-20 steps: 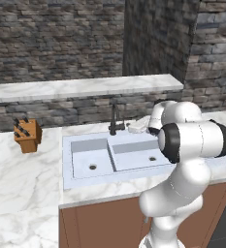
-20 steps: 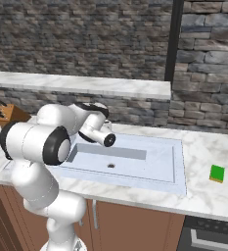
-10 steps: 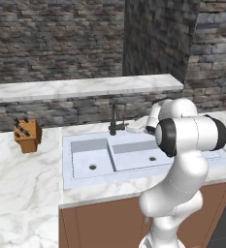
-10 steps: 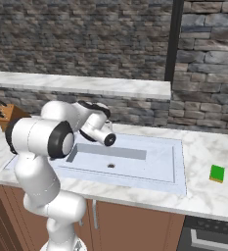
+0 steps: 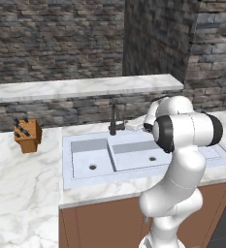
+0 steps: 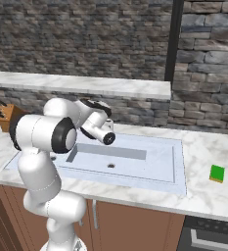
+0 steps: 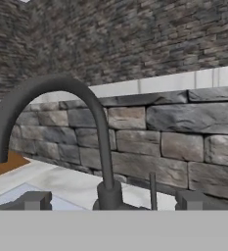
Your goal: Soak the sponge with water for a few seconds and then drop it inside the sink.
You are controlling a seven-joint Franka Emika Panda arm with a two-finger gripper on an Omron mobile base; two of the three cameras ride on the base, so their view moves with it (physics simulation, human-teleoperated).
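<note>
Two-finger gripper (image 7: pixel 110 198) jaws wide, nothing held, facing dark curved metal faucet (image 7: pixel 81 132) (close). Small green/yellow sponge (image 6: pixel 216 173) on marble counter (image 6: pixel 208 196), right of pale double-basin sink (image 6: pixel 179 166).

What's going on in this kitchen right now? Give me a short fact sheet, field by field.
sponge: green sponge lying on the marble counter, right of the sink, untouched
sink: pale double-basin sink, a drain hole in each basin
faucet: dark curved faucet at the back of the sink; no stream seen from it
gripper: gripper open, holding nothing, facing the faucet close up
knife block: wooden knife block on the counter left of the sink
progress: sponge not yet picked up
</note>
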